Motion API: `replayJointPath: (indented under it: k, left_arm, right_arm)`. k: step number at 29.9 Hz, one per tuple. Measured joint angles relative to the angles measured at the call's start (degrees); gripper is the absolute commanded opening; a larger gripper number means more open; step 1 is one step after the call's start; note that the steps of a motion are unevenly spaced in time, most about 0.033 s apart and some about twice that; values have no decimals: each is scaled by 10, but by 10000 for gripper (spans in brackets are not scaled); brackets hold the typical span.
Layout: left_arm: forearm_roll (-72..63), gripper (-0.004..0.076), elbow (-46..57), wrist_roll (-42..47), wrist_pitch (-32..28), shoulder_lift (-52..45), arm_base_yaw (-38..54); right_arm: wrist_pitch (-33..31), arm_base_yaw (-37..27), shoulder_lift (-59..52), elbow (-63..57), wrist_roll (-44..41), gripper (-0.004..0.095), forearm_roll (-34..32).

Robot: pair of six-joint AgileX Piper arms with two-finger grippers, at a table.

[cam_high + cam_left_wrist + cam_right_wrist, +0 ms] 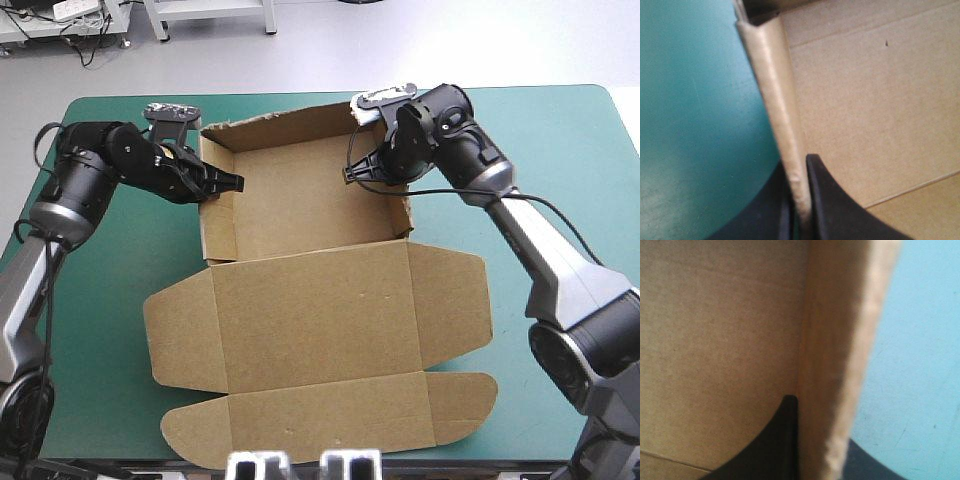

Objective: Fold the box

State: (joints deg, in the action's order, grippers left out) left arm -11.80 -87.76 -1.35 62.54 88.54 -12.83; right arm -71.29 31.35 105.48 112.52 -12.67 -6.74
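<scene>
Brown board box sits centred on the bench, tray walls raised at the far side, lid and flaps lying flat toward the near edge. The left jaws are clamped on the left wall, the right jaws on the right wall, one finger either side. Judged purpose: holding both walls upright while they are pressed home.

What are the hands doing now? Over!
Left hand shut on box, left wall. Right hand shut on right wall. Box open tray, lid flat. Nothing blocking.
</scene>
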Motion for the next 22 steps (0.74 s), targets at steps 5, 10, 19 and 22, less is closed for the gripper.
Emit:
replayJointPath:
  k: [5, 10, 19, 22]
  left_arm:
    - [14, -10, 0, 40, 10, 66, 0]
    - [13, -10, -10, 66, 12, 118, -1]
    - [1, -10, -64, 80, 17, 190, -3]
    - [1, -10, -75, 81, 17, 208, -3]
  right_arm:
    - [0, -25, 64, -1, 3, -9, 58]
    - [1, -65, 113, -1, 23, -9, 129]
    - [17, -96, 140, -1, 44, -9, 153]
    - [16, -96, 144, -1, 60, -9, 153]
